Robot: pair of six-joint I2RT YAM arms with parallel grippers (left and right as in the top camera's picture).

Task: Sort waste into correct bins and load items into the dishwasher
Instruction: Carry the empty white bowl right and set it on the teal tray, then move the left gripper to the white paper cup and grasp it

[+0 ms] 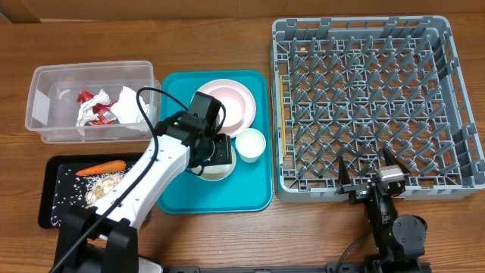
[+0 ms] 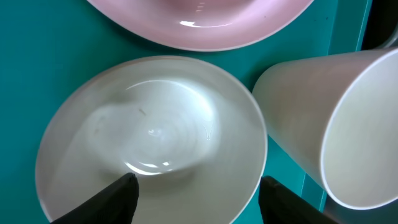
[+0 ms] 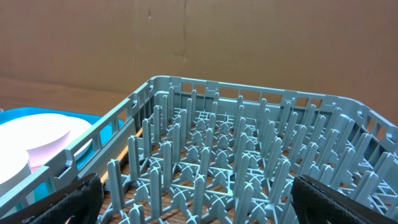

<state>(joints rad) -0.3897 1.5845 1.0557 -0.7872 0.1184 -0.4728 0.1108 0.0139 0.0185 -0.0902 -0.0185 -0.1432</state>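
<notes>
Where one tray (image 1: 250, 191) sits, seemingly three dishes (image 1: 233, 105) rest.

This looks like a robotics lab bench dressed as a kitchen clean-up station. A left arm (image 1: 144, 182) and a right arm (image 1: 394, 227) stand at the near edge of a bare wooden tabletop (image 1: 227, 30), with plain brown cardboard (image 3: 186, 43) behind. On it sit a grey rack (image 1: 279, 114), teal tray (image 1: 178, 199), clear tub (image 1: 36, 98) and black tray (image 1: 47, 189).
</notes>
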